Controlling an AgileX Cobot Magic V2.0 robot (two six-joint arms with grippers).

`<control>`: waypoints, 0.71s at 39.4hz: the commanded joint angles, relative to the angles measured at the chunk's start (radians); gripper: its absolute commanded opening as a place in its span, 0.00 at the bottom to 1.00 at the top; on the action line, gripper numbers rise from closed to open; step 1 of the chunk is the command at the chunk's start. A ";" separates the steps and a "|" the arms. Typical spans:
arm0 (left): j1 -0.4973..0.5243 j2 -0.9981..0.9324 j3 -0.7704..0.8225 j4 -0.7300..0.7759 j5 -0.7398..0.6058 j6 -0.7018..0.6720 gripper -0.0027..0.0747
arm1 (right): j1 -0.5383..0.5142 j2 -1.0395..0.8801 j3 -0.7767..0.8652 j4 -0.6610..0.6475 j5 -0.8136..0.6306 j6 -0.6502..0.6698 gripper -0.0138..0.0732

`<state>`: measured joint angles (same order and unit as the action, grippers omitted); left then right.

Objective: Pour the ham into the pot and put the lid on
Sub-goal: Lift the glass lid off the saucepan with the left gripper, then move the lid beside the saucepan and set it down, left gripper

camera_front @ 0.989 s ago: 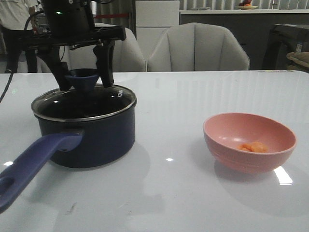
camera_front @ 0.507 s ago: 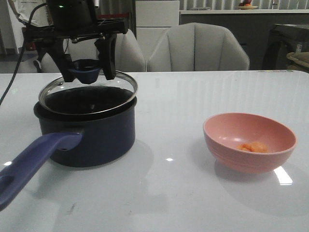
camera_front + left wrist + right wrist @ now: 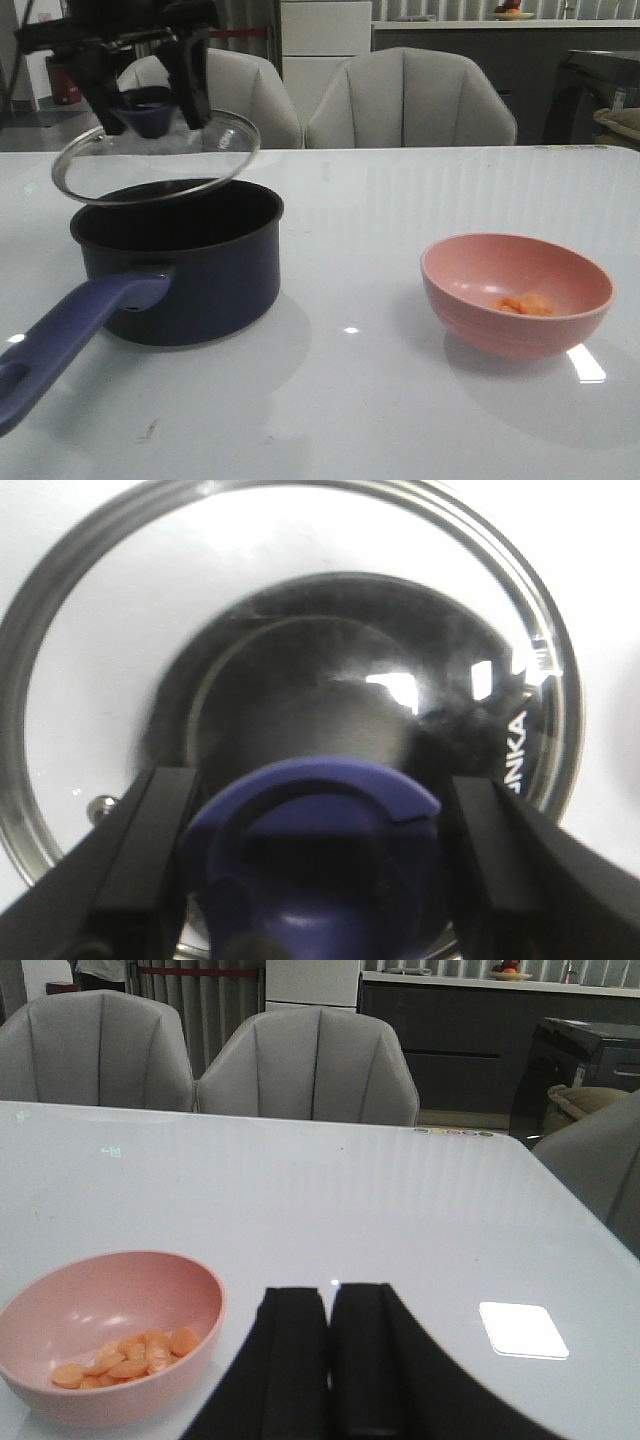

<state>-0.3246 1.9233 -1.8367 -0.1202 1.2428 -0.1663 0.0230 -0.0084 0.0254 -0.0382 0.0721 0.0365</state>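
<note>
The left gripper holds the lid up, probably clear of the pot. The right gripper is closed, empty. The ham waits in the bowl by the table's right edge.

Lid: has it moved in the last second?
Yes. The lid, gripped by the left gripper, has risen off the pot and shifted left, now tilted above it.

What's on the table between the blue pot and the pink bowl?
Nothing: the front view shows only bare white table between the pot and the pink bowl.
</note>
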 commanded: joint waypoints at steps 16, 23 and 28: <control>0.319 -0.242 0.227 -0.029 -0.022 0.166 0.32 | -0.003 -0.021 0.011 -0.009 -0.083 0.001 0.32; 0.417 -0.245 0.328 -0.047 -0.064 0.207 0.32 | -0.003 -0.021 0.011 -0.009 -0.083 0.001 0.32; 0.446 -0.240 0.420 -0.077 -0.151 0.240 0.32 | -0.003 -0.021 0.011 -0.009 -0.083 0.001 0.32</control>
<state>0.1074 1.7334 -1.4399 -0.1479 1.1686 0.0491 0.0230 -0.0084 0.0254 -0.0382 0.0721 0.0365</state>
